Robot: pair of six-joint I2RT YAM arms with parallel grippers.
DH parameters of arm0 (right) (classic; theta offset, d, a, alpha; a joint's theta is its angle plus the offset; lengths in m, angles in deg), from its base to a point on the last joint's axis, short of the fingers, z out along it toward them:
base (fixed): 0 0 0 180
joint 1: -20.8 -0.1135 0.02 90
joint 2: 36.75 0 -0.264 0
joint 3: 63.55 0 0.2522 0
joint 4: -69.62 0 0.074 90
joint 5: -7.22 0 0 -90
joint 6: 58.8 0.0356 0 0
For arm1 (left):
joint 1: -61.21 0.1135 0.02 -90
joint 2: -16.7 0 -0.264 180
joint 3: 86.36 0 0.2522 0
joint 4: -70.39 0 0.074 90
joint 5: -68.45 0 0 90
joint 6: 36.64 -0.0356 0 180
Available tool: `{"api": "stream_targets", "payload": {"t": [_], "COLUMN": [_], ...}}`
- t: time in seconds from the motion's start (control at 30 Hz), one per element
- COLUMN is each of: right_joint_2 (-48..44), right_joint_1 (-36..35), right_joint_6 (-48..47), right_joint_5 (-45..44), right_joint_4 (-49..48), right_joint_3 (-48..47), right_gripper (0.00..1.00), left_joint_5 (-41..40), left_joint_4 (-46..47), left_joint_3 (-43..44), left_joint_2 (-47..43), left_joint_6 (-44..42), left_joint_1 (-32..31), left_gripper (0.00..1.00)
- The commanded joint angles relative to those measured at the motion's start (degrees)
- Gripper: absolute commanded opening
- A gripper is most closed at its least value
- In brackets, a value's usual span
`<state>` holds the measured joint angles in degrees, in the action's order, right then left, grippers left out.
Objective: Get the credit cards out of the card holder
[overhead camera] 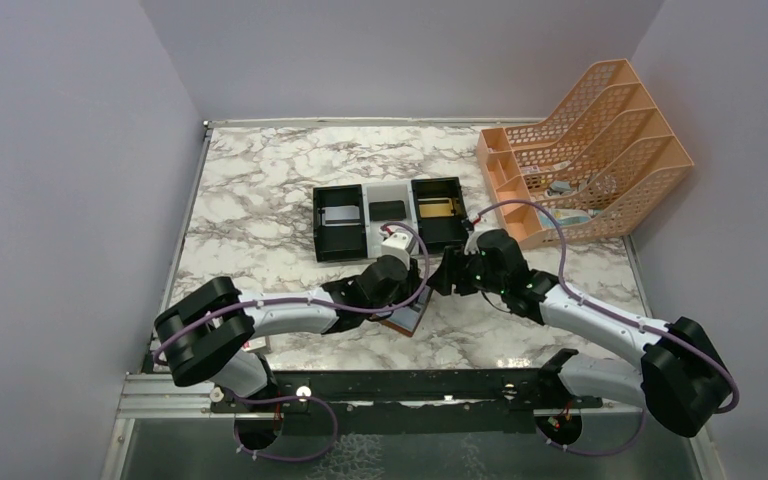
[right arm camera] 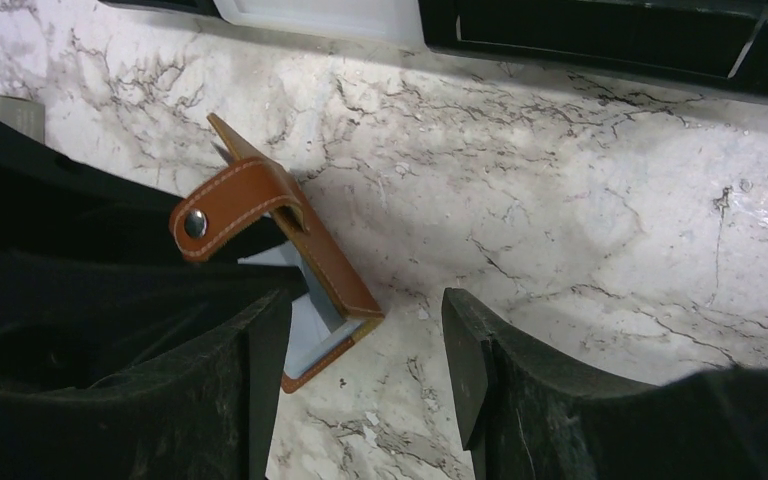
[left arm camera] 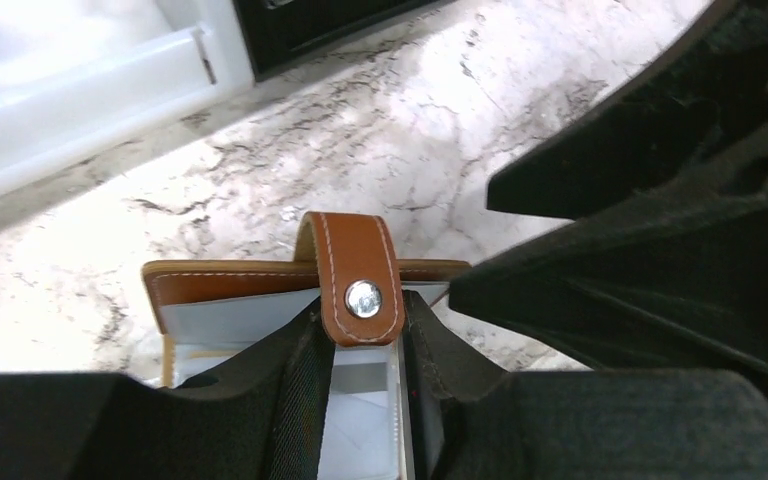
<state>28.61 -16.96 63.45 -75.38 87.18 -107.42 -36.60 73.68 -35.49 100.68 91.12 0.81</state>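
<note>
The brown leather card holder [left arm camera: 250, 283] lies open on the marble, one flap raised and its snap tab [left arm camera: 362, 285] folded over the top. My left gripper [left arm camera: 365, 350] is down on it, open by a narrow gap, with the fingers flanking the tab and a pale inner pocket [left arm camera: 360, 425] showing between them. Just to the right, my right gripper [right arm camera: 365, 380] hangs open over bare marble, the card holder [right arm camera: 335, 275] beside its left finger. Three credit cards lie in the tray: a grey one [overhead camera: 341, 217], a dark one [overhead camera: 388, 209] and a gold one [overhead camera: 437, 207].
The black-white-black tray [overhead camera: 320, 240] stands just beyond both grippers. An orange file rack [overhead camera: 590, 150] fills the back right corner. Grey walls close in the left, back and right sides. The two wrists nearly touch above the card holder [overhead camera: 407, 318].
</note>
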Motion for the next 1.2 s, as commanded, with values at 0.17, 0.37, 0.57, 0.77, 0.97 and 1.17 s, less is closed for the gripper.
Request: {"api": "stream_targets", "payload": {"t": [0.17, 0.37, 0.57, 0.77, 0.97, 1.17], "right_joint_2": [1.9, 6.0, 8.7, 12.6, 14.6, 12.0], "right_joint_1": [0.5, 0.5, 0.6, 0.5, 0.5, 0.5], "right_joint_6": [-2.9, -7.2, -12.0, -21.3, -24.7, -17.9], "right_joint_5": [6.4, 4.3, 3.5, 6.4, 10.0, 10.4], "right_joint_4": [-5.8, -4.9, -5.8, -5.5, -7.2, -8.1], "right_joint_3": [1.9, -1.6, -3.9, -6.6, -7.6, -5.3], "right_gripper": [0.57, 0.54, 0.54, 0.55, 0.39, 0.01], "left_joint_5": [2.2, 3.4, 4.1, 4.2, 4.0, 1.9], "left_joint_4": [0.4, 0.5, 0.4, 0.4, -0.3, -3.4], "left_joint_3": [0.6, 0.2, 0.2, 0.2, 0.2, -0.6], "left_joint_2": [2.2, 2.8, 3.0, 2.9, 2.4, -0.4], "left_joint_6": [-0.4, -0.2, -0.2, 0.3, 0.3, 1.5], "left_joint_1": [3.5, 4.0, 4.0, 4.0, 4.1, 4.1], "left_gripper": [0.27, 0.25, 0.25, 0.25, 0.25, 0.27]}}
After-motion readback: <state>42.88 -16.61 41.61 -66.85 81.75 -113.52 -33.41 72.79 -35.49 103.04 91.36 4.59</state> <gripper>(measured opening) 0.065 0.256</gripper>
